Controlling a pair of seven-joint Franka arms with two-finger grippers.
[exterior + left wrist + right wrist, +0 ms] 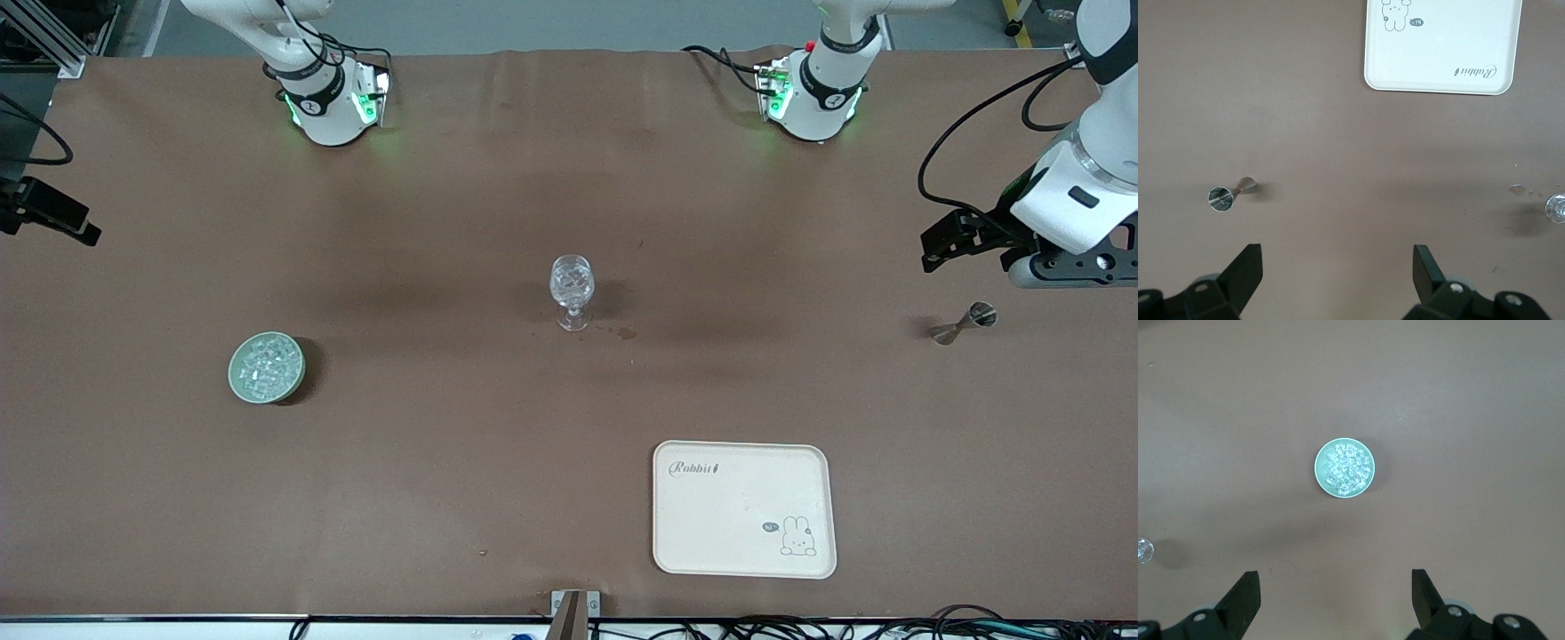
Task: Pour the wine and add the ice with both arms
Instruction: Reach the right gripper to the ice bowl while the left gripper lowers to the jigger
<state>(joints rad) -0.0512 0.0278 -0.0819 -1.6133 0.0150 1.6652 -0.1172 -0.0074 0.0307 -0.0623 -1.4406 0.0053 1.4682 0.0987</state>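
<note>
The ice (267, 363) fills a pale green bowl (235, 378) toward the right arm's end of the table. A clear stemmed glass (572, 289) stands upright mid-table. Wine is out of view. My right gripper (1335, 577) hangs open and empty high over bare table, with the ice (1348, 468) and bowl ahead of it and the glass (1143, 550) off to one side. My left gripper (1338, 252) is also open and empty, high over the table at the left arm's (1071, 200) end. A small metal jigger (1228, 195) stands upright near it.
The jigger (965, 324) stands toward the left arm's end of the table. A cream tray (693, 533) with a rabbit drawing sits nearer the front camera than the glass. Small wet spots (627, 333) mark the brown cloth beside the glass foot.
</note>
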